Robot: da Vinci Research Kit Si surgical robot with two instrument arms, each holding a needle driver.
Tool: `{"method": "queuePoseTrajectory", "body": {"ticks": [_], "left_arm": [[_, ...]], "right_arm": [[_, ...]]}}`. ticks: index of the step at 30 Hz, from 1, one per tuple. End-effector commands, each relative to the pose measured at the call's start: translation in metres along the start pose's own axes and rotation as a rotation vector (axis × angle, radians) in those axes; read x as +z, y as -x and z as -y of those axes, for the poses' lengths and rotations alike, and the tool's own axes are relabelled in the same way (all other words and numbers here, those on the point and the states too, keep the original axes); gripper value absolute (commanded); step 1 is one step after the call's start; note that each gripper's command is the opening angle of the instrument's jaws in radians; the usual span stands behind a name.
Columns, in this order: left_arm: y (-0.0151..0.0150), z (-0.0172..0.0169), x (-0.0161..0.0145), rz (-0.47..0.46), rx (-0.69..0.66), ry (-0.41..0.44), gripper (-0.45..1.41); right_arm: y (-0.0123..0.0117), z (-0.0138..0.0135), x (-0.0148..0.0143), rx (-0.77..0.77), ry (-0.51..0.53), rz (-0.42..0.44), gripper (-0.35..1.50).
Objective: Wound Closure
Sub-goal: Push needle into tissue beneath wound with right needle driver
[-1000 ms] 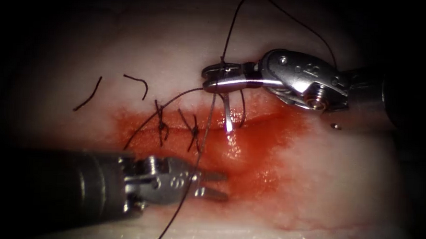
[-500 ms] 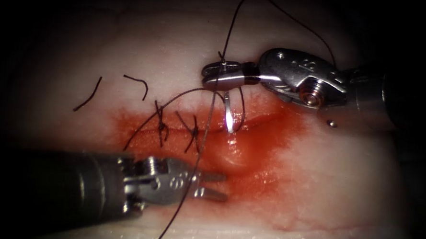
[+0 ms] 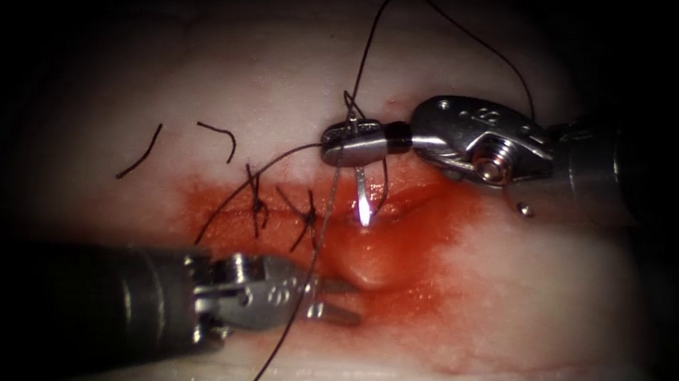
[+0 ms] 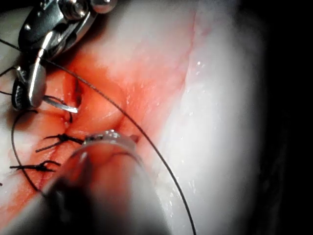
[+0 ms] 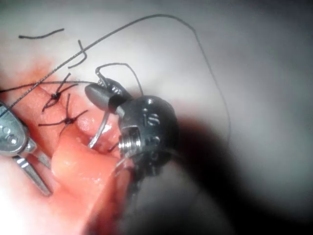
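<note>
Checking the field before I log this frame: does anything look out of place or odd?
Two cut ends of thread lie loose on the tissue left of the stitches, and red fluid has pooled around the cut. The right end effector holds the needle; the left end effector holds nothing.

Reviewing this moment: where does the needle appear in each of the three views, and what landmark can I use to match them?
Endoscope view: the needle hangs from the shut right gripper, held near its tail; its tip is at the cut.
Left wrist view: the needle juts from that gripper toward the cut.
Right wrist view: the needle curves down from the gripper.
Shared landmark: the two knotted stitches.
</note>
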Motion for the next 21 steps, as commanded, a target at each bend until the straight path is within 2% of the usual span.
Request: {"method": "queuePoseTrajectory", "body": {"ticks": [1, 11, 21], "left_arm": [[0.0, 0.0001, 0.0008, -0.001, 0.0, 0.001, 0.05], [0.0002, 0.0001, 0.0006, 0.0, 0.003, 0.001, 0.05], [0.0002, 0.0002, 0.0006, 0.001, 0.003, -0.002, 0.05]], "right_arm": [[0.0008, 0.0005, 0.0008, 0.004, -0.005, 0.006, -0.35], [0.0025, 0.0028, 0.001, 0.041, -0.027, 0.012, -0.35], [0.0033, 0.0032, 0.0013, 0.153, -0.008, 0.0, -0.35]]}}
